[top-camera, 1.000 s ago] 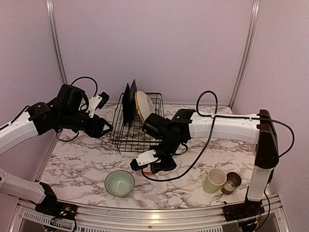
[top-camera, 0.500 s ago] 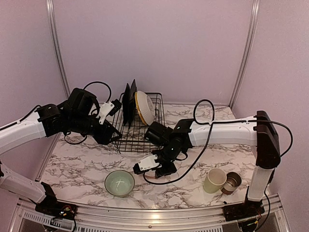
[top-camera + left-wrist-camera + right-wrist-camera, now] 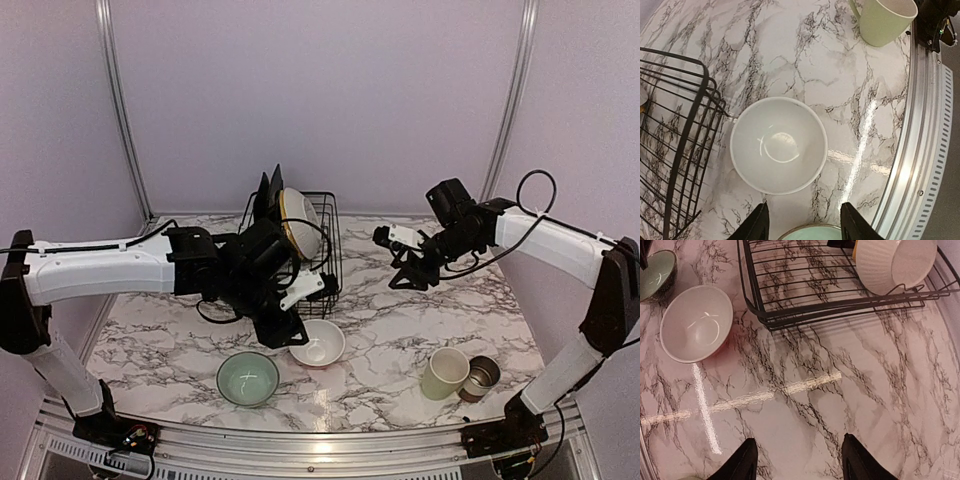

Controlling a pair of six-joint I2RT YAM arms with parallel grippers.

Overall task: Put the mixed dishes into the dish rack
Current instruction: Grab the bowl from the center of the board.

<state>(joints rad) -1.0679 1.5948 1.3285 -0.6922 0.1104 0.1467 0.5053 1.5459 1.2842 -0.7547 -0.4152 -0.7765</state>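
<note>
**Mixed dishes and dish rack: positions on the table**

- White bowl point(image 3: 318, 343) point(image 3: 779, 152) point(image 3: 696, 322): upright on the marble table point(image 3: 400, 330), outside the dish rack point(image 3: 334, 250) point(image 3: 685, 150) point(image 3: 805, 305), just in front of its near right corner.
- Green bowl point(image 3: 248, 378) point(image 3: 655, 275): upright on the table, near the white bowl on its front-left side, not touching it.
- Pale green mug point(image 3: 444, 373) point(image 3: 885, 20): upright at the front right.
- Small grey-brown cup point(image 3: 482, 377): just beside the mug, on its right.
- Dish rack: black wire, back centre of the table.
  - Black square plates point(image 3: 268, 205): stand on edge at the rack's left end.
  - Yellow scalloped plate point(image 3: 298, 222) point(image 3: 892, 265): leans on edge just to the right of the black plates.
- Left gripper point(image 3: 283, 332) point(image 3: 805, 205): raised above the table at the white bowl's left side. The fingers are about half spread with nothing between them.
- Right gripper point(image 3: 403, 275) point(image 3: 800, 442): raised above bare marble to the right of the rack, well apart from every dish. The fingers are parted and empty.
</note>
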